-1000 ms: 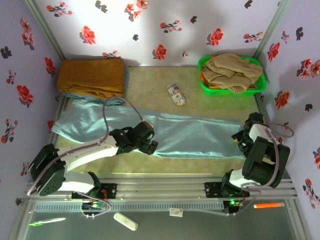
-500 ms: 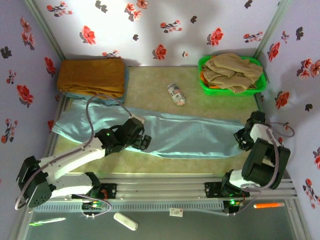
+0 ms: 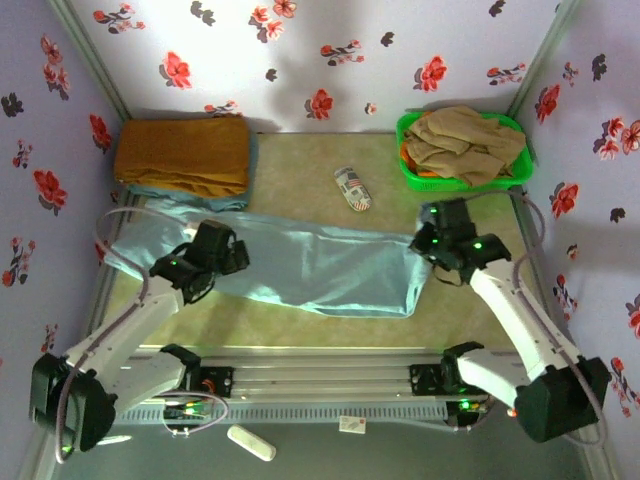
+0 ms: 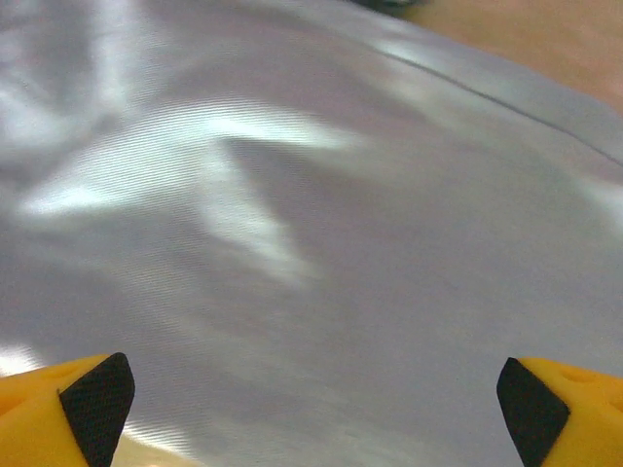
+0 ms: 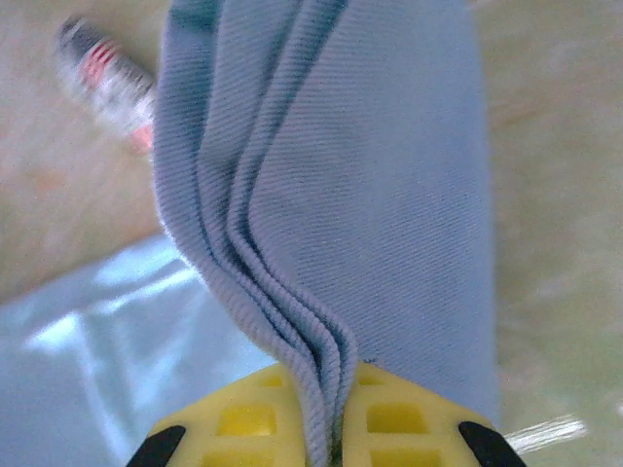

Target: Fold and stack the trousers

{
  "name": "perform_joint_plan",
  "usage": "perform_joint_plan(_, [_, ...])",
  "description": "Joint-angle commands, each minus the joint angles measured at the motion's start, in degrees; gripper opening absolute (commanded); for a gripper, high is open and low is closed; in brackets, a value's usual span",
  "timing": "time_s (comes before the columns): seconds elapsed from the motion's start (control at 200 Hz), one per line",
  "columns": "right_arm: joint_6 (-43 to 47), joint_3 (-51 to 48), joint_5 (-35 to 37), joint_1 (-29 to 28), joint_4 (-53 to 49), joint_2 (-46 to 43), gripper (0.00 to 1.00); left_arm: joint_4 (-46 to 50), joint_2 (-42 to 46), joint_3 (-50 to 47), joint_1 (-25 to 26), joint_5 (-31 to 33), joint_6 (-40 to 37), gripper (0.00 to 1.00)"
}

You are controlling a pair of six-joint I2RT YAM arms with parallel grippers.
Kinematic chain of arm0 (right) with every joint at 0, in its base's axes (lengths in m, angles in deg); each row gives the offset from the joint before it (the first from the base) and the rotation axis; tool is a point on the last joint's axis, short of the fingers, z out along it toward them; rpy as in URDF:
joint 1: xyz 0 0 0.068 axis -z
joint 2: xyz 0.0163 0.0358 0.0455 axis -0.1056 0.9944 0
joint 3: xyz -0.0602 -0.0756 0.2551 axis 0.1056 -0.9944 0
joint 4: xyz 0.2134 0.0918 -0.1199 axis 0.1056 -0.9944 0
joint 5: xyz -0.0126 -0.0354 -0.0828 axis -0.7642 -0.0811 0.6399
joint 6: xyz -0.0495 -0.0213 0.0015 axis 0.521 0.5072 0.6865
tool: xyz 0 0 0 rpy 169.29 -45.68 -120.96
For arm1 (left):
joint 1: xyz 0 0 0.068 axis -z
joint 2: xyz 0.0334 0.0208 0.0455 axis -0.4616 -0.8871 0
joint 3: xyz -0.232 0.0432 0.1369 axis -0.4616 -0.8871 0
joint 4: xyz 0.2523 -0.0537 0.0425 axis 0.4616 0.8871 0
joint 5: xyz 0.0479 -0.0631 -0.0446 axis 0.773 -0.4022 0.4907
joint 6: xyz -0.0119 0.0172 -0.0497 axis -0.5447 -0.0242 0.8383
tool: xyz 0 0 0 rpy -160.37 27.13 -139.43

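One fold is judged begun, none completed. The trousers are spread lengthwise on the counter. One end is gripped by the right claw, and the left claw is held wide open above the cloth. Stacking is not yet done.

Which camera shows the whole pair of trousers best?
Top external: the trousers stretch full length across the table. Left wrist gives a blurred close-up of flat fabric; right wrist, bunched folds pinched by the right gripper.
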Motion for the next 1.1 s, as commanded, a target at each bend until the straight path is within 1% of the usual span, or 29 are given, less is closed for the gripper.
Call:
perform_joint_plan(0.0, [-5.66,7.4,7.42,-11.97,-0.62,4.47,0.0,-1.03,2.02,-3.32,-6.58,-2.53,6.47,1.0])
perform_joint_plan(0.055, [-6.99,11.0,9.43,-18.14,0.93,8.15,0.0,-2.2,1.85,-4.8,-10.03,-3.92,7.16,1.0])
perform_joint_plan(0.135, [-7.45,16.76,11.14,-25.77,3.21,14.48,0.0,-3.76,1.14,-6.57,-13.68,-5.73,7.71,1.0])
perform_joint_plan(0.2, [-7.42,21.89,12.01,-30.43,5.12,20.12,0.0,-5.69,0.66,-8.44,-15.06,-5.81,8.21,1.0])
perform_joint_plan(0.245, [-7.42,25.21,11.91,-32.61,6.25,23.96,0.0,-7.36,0.33,-9.92,-15.82,-6.17,8.48,1.0])
perform_joint_plan(0.4, [-8.24,35.11,11.96,-37.61,9.27,37.58,0.0,-11.3,-0.68,-13.13,-17.17,-7.79,9.02,1.0])
perform_joint_plan(0.545, [-11.07,43.37,10.42,-39.16,11.87,49.61,0.0,-12.17,-1.3,-14.29,-18.22,-8.49,9.46,1.0])
perform_joint_plan(0.625, [-11.73,48.41,10.16,-40.05,11.19,54.91,0.0,-12.28,-0.89,-14.66,-18.74,-9.19,9.05,1.0])
perform_joint_plan(0.735, [-11.93,53.34,12.15,-41.45,9.06,60.48,0.0,-11.39,0.36,-14.63,-19.24,-9.92,8.38,1.0])
perform_joint_plan(0.785, [-12.57,54.94,10.42,-41.42,8.62,62.65,0.0,-10.66,1.31,-14.58,-19.3,-10.12,8.27,1.0])
perform_joint_plan(0.815, [-12.31,55.26,8.29,-41.36,9.97,63.54,0.1,-10.18,1.87,-14.52,-19.38,-10.28,8.22,1.0])
perform_joint_plan(0.87, [-10.62,56.22,2.74,-41.39,11.16,64.37,0.41,-9.02,3.45,-14.17,-19.76,-10.62,8.26,1.0])
perform_joint_plan(0.9, [-9.85,56.88,1.13,-41.41,9.84,64.18,0.53,-8.19,4.4,-13.96,-20.06,-10.94,8.11,1.0])
perform_joint_plan(0.92, [-9.12,56.89,0.45,-41.35,9.16,63.59,0.59,-7.56,5.1,-13.74,-20.31,-11.19,8.07,1.0])
perform_joint_plan(0.945, [-7.96,56.14,-0.49,-41.26,8.74,62.18,0.63,-6.64,5.81,-13.38,-20.63,-11.34,8.0,1.0])
perform_joint_plan(1.0, [-5.53,51.62,-0.69,-40.97,9.48,56.82,0.7,-4.58,7.87,-12.35,-21.22,-11.77,7.61,1.0])
perform_joint_plan(1.04, [-4.19,46.96,-0.35,-40.55,10.89,51.67,0.74,-3.41,9.23,-11.64,-21.32,-11.96,7.25,1.0])
perform_joint_plan(1.095, [-2.24,40.3,0.19,-39.48,12.03,44.3,0.75,-2.06,10.66,-10.48,-21.42,-12.56,6.84,1.0])
